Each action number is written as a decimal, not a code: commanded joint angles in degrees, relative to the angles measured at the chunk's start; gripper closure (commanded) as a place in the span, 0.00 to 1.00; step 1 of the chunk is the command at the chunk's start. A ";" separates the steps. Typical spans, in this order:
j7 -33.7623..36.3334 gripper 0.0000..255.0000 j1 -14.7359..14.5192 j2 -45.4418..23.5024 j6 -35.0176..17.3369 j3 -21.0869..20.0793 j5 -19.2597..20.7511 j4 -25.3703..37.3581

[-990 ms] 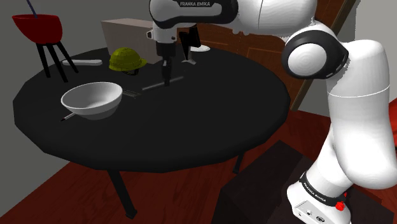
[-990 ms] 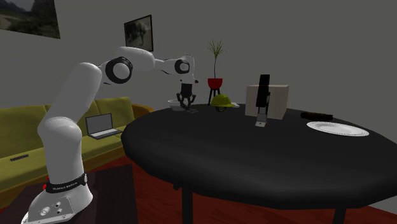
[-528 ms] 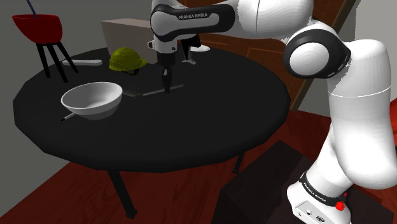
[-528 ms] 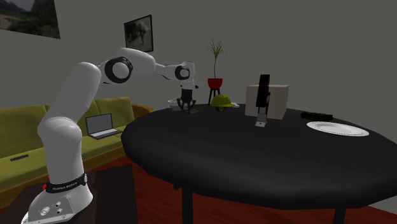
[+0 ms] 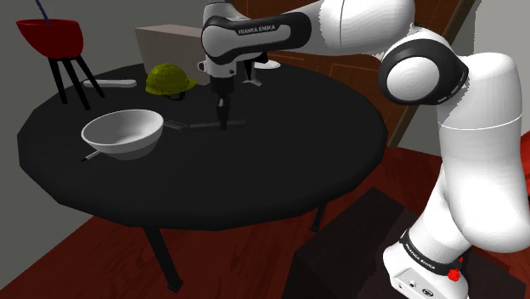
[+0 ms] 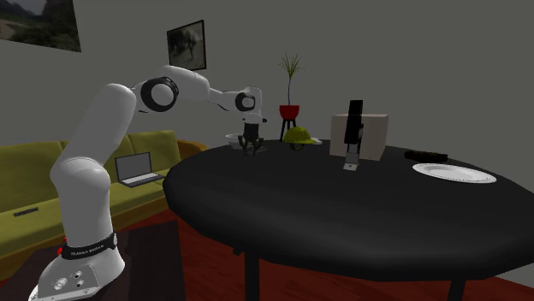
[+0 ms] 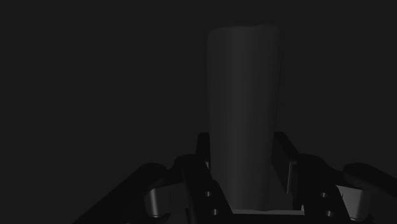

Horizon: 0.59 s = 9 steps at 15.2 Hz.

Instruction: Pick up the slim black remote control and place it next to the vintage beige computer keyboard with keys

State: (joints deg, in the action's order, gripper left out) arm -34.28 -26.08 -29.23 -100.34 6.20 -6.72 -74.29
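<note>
The slim remote control point(image 5: 202, 126) lies flat on the round black table point(image 5: 255, 170), a thin dark grey strip between the white bowl and the table's middle. My gripper point(image 5: 223, 124) points straight down onto it, fingertips at table level. Through the wrist camera the remote point(image 7: 245, 89) runs as a long dark slab away from the gripper point(image 7: 242, 149), and both fingers press against its long edges. From across the table the gripper point(image 6: 250, 151) stands low beside the bowl. A beige block point(image 5: 170, 38) stands at the table's far side; no keys can be made out on it.
A white bowl point(image 5: 123, 132) sits close to the gripper. A yellow-green hard hat point(image 5: 170, 81), a red pot on a black stand point(image 5: 53, 38) and a white plate point(image 6: 453, 172) are on the table. A sofa with a laptop point(image 6: 137, 169) stands behind the arm.
The gripper has come down from just above the table with the remote between its fingers, shifting slightly toward the shoulder view's left. The remote has moved down with it and turned a little.
</note>
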 commanded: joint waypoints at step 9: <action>0.00 0.00 -0.02 -0.05 -0.01 -0.02 -0.01 -0.01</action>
State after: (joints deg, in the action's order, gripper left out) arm -34.28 -26.10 -29.28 -100.35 6.18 -6.73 -74.30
